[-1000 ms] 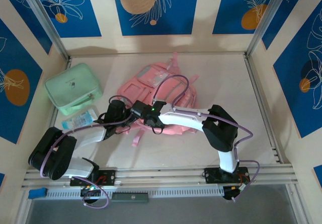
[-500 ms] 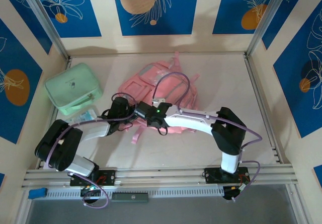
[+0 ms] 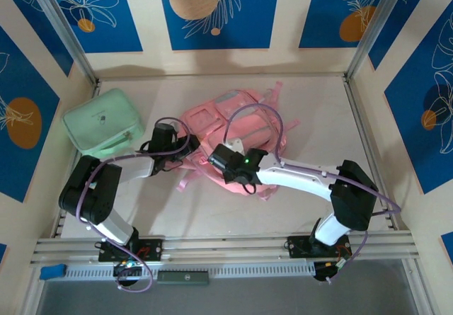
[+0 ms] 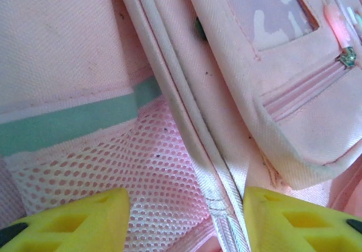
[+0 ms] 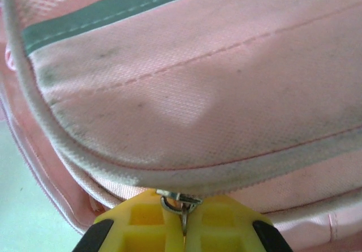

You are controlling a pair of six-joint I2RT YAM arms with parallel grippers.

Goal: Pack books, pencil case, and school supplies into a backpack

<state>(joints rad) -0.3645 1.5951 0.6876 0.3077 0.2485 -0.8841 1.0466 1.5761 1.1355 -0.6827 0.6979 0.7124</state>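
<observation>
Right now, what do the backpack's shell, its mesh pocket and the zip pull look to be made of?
Backpack: woven cloth, probably synthetic, matte; a fine weave and stitch lines show, with grey scuffs.
Mesh pocket: soft open netting, likely nylon or polyester; small holes run all over it.
Zip pull: likely metal, shiny; a silvery loop pinched in the shut right gripper.

The backpack [image 3: 244,120] lies in the middle of the table [image 3: 318,110], and a zip case [image 3: 102,122] sits well to its left, near the left wall. The left gripper [image 3: 187,148] is at the backpack's left side, between case and backpack, with its fingers [image 4: 73,223] on either side of a piped seam [image 4: 192,133]; a mesh pocket [image 4: 113,161] lies left of that seam. The right gripper [image 3: 216,161] is at the backpack's near edge, just right of the left one, pinching a zip pull [image 5: 180,202] under the piped rim.
</observation>
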